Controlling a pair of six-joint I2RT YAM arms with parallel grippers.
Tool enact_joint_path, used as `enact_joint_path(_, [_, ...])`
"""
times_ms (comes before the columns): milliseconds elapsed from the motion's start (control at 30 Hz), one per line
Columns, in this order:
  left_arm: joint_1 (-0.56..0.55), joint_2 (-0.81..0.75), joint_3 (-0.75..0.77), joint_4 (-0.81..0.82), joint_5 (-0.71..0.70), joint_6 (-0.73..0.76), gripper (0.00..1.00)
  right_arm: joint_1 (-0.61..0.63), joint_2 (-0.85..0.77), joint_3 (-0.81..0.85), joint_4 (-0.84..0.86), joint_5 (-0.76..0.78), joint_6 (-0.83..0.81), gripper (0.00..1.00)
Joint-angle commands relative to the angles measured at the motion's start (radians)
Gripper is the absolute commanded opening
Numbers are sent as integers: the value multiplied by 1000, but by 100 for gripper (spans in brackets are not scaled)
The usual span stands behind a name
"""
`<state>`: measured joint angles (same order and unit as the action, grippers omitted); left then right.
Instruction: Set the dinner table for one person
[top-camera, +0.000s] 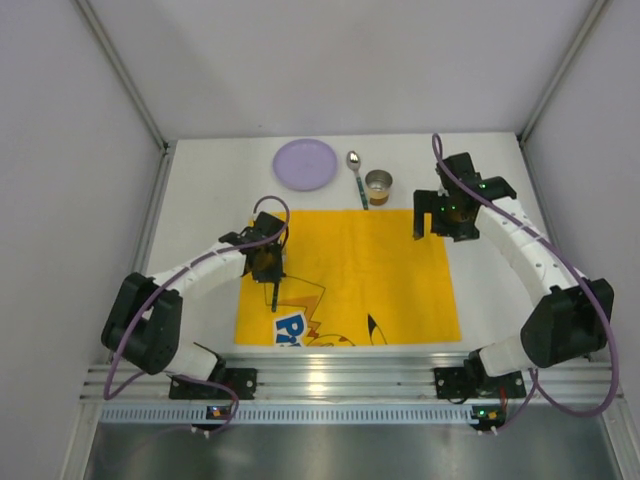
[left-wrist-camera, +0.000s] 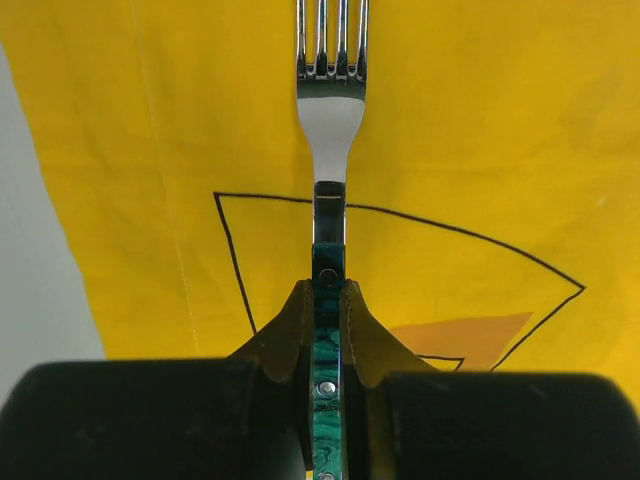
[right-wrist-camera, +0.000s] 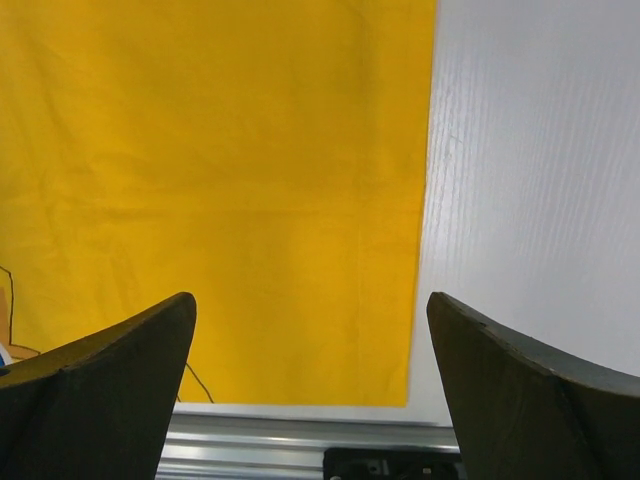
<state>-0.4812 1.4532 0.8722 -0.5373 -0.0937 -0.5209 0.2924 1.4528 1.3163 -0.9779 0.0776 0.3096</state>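
The white dinner table (top-camera: 200, 220) carries a yellow cartoon-printed mat (top-camera: 380, 280). My left gripper (top-camera: 270, 262) is shut on a fork with a green handle (left-wrist-camera: 328, 310), held above the mat's left part with the tines (left-wrist-camera: 332, 40) pointing toward the far edge; the fork also shows in the top view (top-camera: 274, 292). My right gripper (top-camera: 430, 222) is open and empty above the mat's far right corner, its fingers (right-wrist-camera: 120, 370) spread wide. A lilac plate (top-camera: 306, 164), a spoon (top-camera: 356, 176) and a small metal cup (top-camera: 379, 186) lie beyond the mat's far edge.
Silver aluminium rails (top-camera: 340, 385) run along the near edge by the arm bases. White walls enclose the table on the left, right and far sides. In the right wrist view the mat's right edge (right-wrist-camera: 420, 250) meets bare white tabletop (right-wrist-camera: 530, 180).
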Motion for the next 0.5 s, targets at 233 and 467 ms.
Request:
enact_joint_path(233, [-16, -28, -52, 86, -48, -85, 0, 5, -103, -98, 27, -6, 8, 100])
enact_joint_path(467, [-19, -40, 65, 8, -144, -62, 84, 4, -95, -106, 44, -15, 17, 100])
